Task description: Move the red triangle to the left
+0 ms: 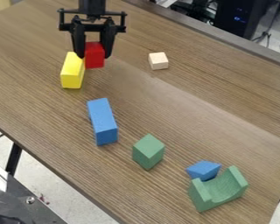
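At the upper left of the camera view, the gripper (94, 56) hangs down with one finger against each side of a red block (94, 60). It looks shut on this block, whose lower part shows below the fingertips. The block's visible faces look rectangular rather than triangular, and part of its outline is hidden by the fingers. Whether it rests on the table or is held just above it, I cannot tell. A yellow block (72, 72) lies immediately left of it, close to the left fingertip.
A cream cube (159, 61) sits to the right on the brown wooden table (183, 109). Nearer the camera are a long blue block (103, 122), a green block (148, 152), a small blue block (204, 170) and a green curved block (219, 190). The table's left edge runs diagonally.
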Motion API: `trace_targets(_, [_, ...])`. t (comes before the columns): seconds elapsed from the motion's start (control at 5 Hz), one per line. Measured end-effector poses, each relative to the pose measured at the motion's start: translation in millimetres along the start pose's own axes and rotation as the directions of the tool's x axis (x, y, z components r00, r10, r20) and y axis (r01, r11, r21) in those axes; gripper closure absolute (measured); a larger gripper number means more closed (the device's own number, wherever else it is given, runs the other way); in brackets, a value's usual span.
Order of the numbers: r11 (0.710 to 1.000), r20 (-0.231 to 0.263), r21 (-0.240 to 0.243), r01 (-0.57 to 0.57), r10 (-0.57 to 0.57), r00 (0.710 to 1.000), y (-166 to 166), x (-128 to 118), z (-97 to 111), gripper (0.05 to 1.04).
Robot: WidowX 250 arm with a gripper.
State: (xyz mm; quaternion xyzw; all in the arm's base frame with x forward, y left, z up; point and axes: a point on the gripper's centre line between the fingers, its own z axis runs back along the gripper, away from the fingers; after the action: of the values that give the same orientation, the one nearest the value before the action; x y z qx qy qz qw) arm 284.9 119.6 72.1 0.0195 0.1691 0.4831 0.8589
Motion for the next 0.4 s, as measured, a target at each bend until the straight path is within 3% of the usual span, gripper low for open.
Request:
trace_targets(0.2, [1.0,-0.031,-0.028,0.0,-0.001,1.0,1.7,-1.1,-4.8,0.5])
trace_targets(0.4, [0.999,-0.027,-0.026,0.043,-0.043,0.999,4.5,0.8,-4.9,0.5])
